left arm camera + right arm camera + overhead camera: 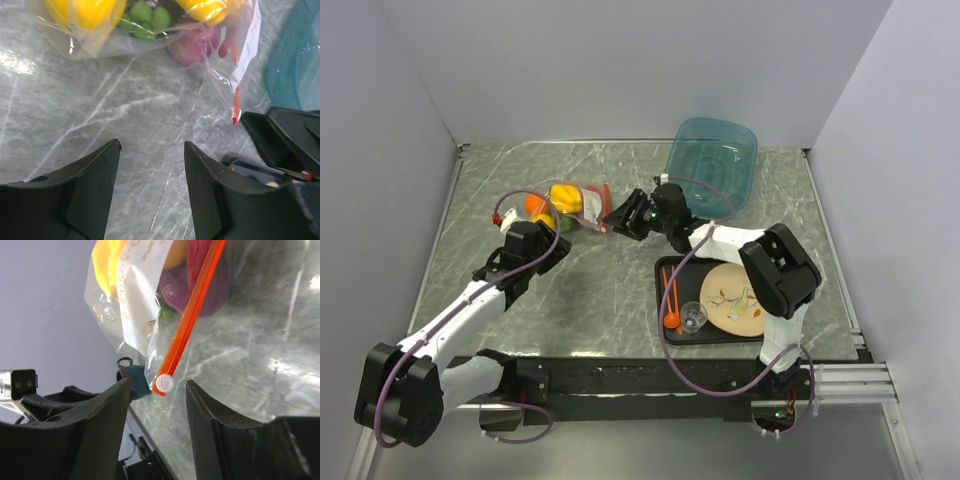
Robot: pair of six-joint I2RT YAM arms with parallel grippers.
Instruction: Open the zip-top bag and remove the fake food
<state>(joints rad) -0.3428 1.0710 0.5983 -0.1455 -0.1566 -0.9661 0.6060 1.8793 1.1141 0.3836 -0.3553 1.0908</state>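
The zip-top bag (575, 210) lies on the grey surface (600, 290), near the back, between the two tools. The fake food (566, 197) is inside it: yellow, green, pink and orange pieces. The left tool (152, 147) is wide and holds nothing. It sits just in front of the bag. The right tool (157, 385) is wide too. The end of the bag's orange zip strip (192, 315) shows in its gap, not pinched. A blue tub (712, 165) stands behind the right tool.
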